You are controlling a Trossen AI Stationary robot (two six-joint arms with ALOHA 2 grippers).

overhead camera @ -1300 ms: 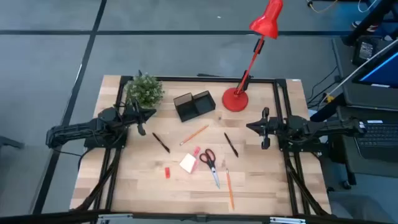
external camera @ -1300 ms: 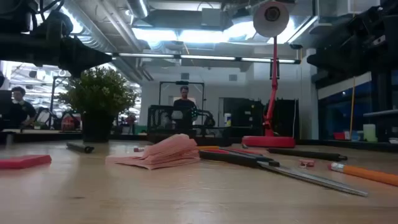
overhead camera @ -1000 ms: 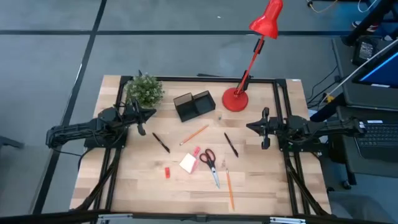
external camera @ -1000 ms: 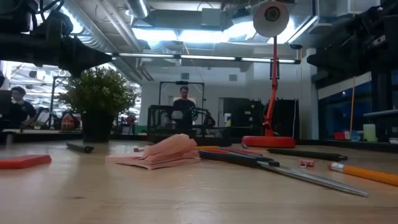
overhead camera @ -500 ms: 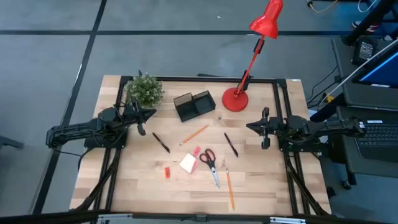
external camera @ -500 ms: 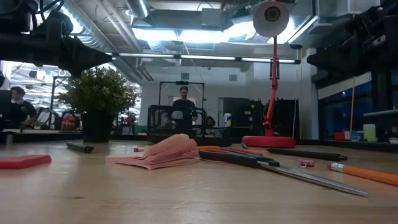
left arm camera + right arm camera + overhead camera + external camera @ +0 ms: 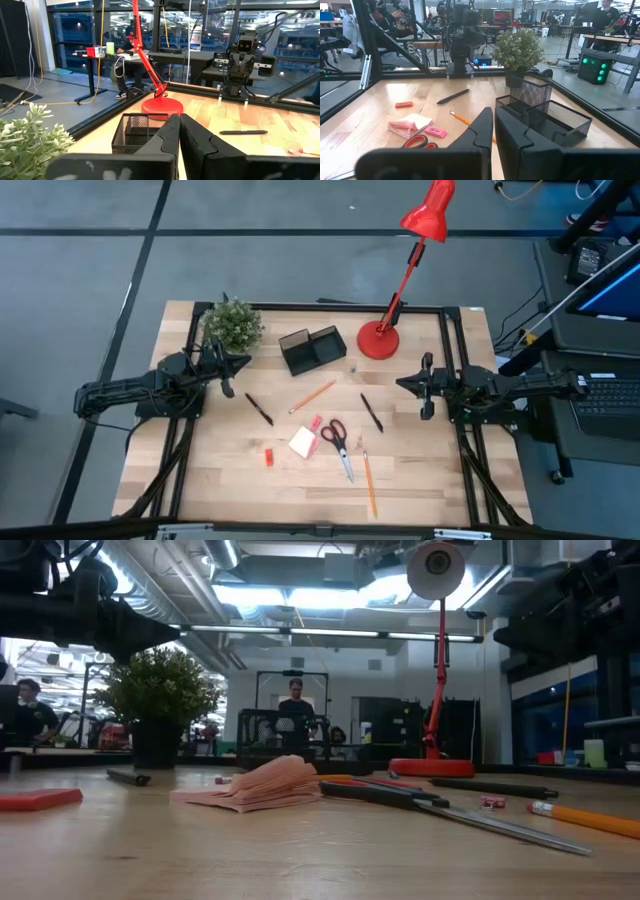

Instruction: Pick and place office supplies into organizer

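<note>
The lamp hides none of the organizer.

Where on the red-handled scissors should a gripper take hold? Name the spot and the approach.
Grip the red-handled scissors at the pivot, just below the red loops, coming straight down from above. They lie flat on the wooden table, blades pointing toward the front edge, so the fingers should close across the narrow neck. The pale pink square note pad lies close beside the handles.

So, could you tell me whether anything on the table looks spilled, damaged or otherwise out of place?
Nothing looks spilled or damaged. The oddest thing is the pale pink square note pad: in the low view its sheets fan up rather than lying flat. The black mesh organizer stands upright, sitting slightly askew to the table edge.
</note>
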